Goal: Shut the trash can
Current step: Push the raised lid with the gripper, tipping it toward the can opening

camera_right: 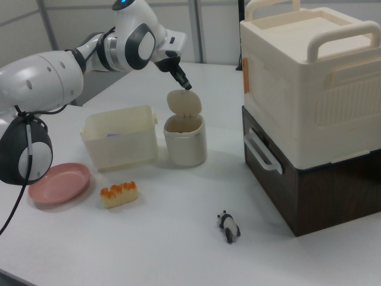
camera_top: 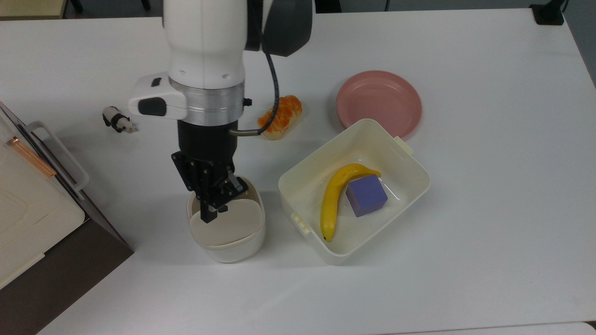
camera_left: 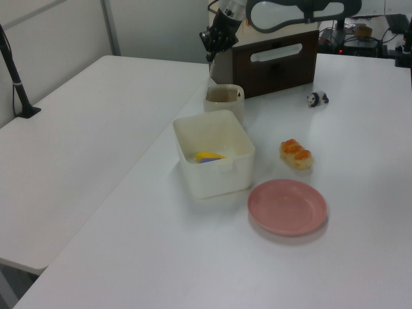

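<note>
The trash can [camera_top: 233, 249] is a small cream bin on the white table, left of the tub in the top view. In the right view the trash can [camera_right: 186, 146] has its beige lid [camera_right: 184, 102] standing upright at the back, leaving the mouth open. My gripper [camera_right: 187, 86] is shut, its tip at the lid's top edge. From the top view the gripper [camera_top: 208, 215] points down over the lid [camera_top: 235, 223] and hides the button. The left view has the gripper [camera_left: 210, 56] above the trash can [camera_left: 224, 103].
A lidless cream tub [camera_top: 419, 167] holds a banana [camera_top: 331, 197] and a purple cube [camera_top: 366, 195]. A pink plate [camera_top: 379, 100], a bread piece [camera_top: 284, 116] and a panda figure [camera_top: 117, 121] lie behind. A large cream-and-brown box [camera_right: 309, 107] stands close to the bin.
</note>
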Tool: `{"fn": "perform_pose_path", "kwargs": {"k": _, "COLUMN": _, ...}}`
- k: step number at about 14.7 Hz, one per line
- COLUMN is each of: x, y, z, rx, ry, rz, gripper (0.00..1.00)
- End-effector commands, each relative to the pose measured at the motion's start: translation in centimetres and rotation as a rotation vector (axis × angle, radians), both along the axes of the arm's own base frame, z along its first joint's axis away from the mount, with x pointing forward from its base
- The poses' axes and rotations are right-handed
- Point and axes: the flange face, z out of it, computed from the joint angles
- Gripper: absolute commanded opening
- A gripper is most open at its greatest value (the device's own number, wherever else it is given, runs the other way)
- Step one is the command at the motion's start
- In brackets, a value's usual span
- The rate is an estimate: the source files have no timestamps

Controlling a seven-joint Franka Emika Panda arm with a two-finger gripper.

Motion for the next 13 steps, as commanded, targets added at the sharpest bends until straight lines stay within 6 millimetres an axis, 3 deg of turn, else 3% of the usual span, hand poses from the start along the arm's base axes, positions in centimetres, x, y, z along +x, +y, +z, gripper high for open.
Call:
{"fn": "perform_pose_path", "kwargs": {"k": 1, "x": -0.1, "y": 1.5, "z": -0.3, "rx": -0.031, "ry": -0.004, "rz": 0.006, "gripper": 0.0}}
{"fn": "perform_pose_path", "kwargs": {"k": 13, "x": -1.9, "y": 2.7, "z": 0.1, "rx": -0.085, "ry": 0.105, "rz": 0.123, "gripper": 0.0}}
